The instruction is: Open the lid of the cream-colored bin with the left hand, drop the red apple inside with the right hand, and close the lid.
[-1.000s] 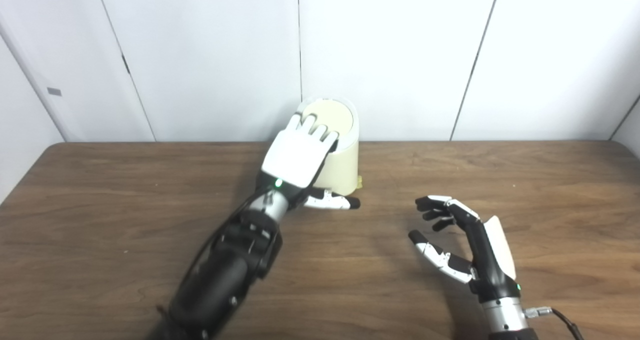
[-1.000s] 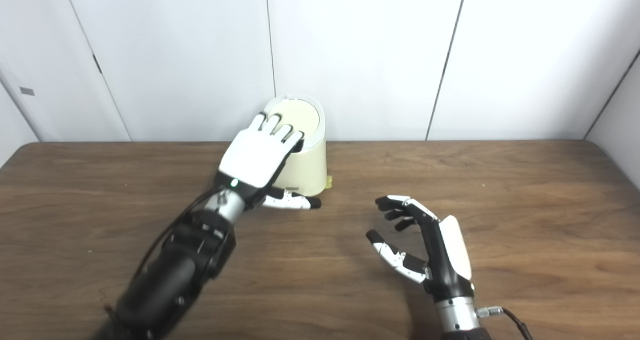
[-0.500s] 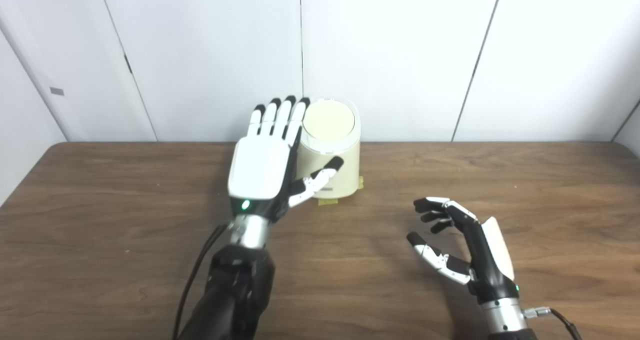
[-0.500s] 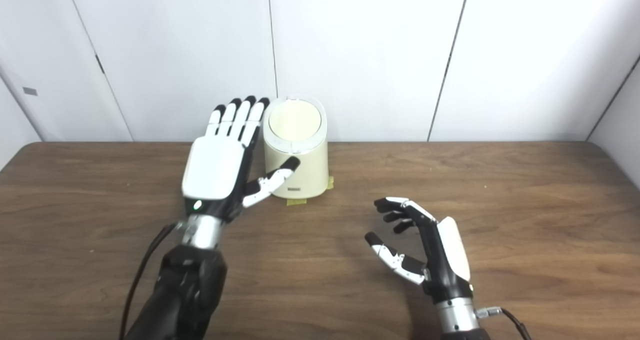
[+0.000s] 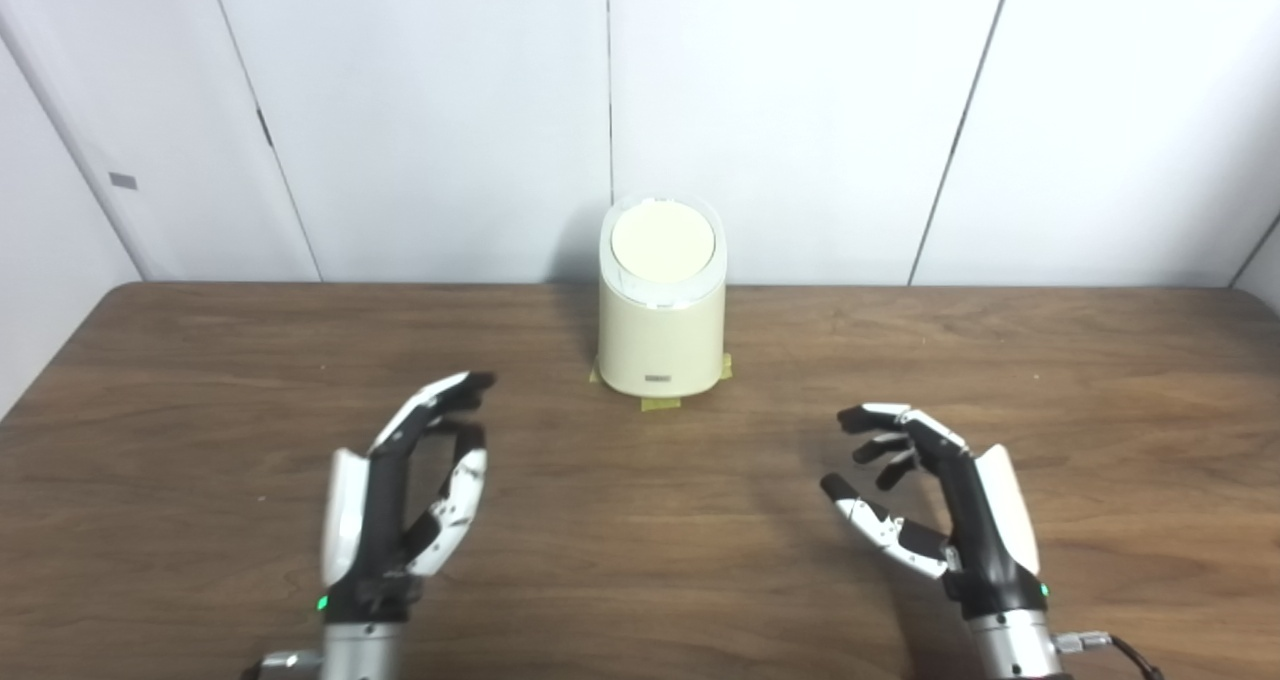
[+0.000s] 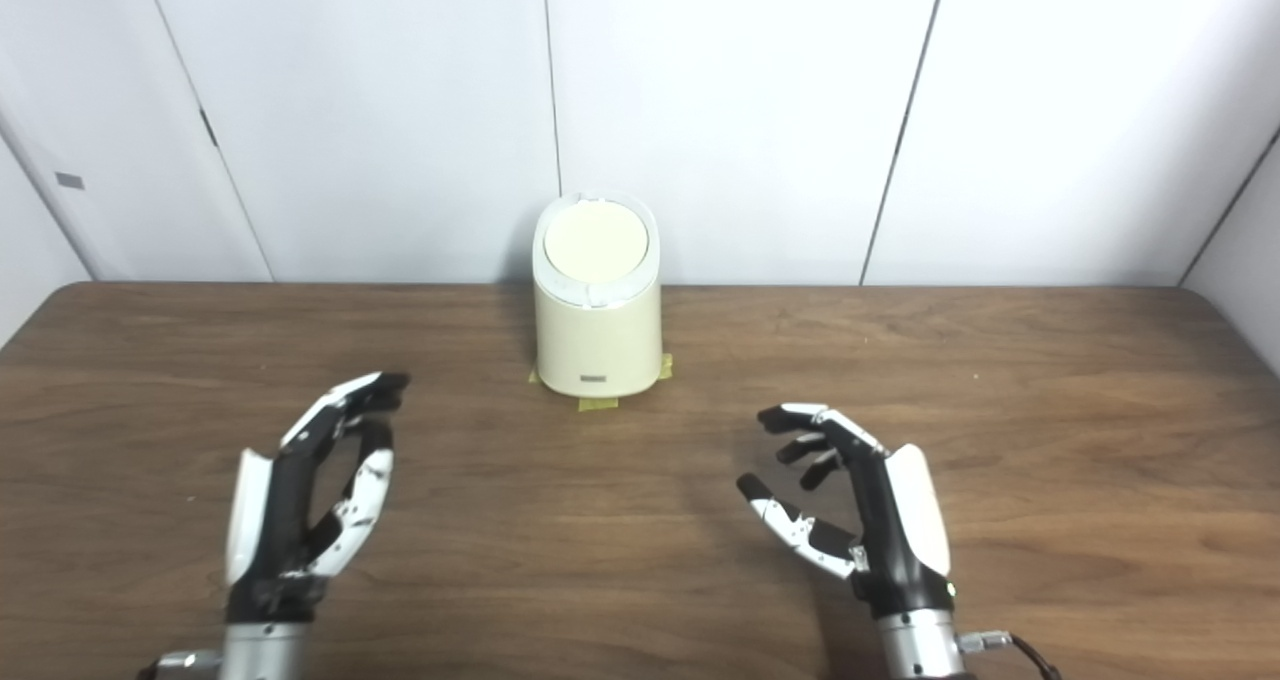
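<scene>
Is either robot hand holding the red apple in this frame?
No: the left robot hand and right robot hand are both open and empty, and no apple shows on the table.

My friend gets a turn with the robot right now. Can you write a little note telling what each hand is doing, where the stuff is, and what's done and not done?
Left hand: open, holding nothing, low over the table's near left.
Right hand: open, holding nothing, low over the near right.
Cream-colored bin: upright at the table's far edge, centre, on yellow tape corners. Its lid is shut.
Red apple: not visible anywhere; perhaps inside the bin, but that cannot be seen.
Done: the lid is closed and both hands are clear of the bin.
Left: nothing obvious; confirm the apple is inside.
</scene>
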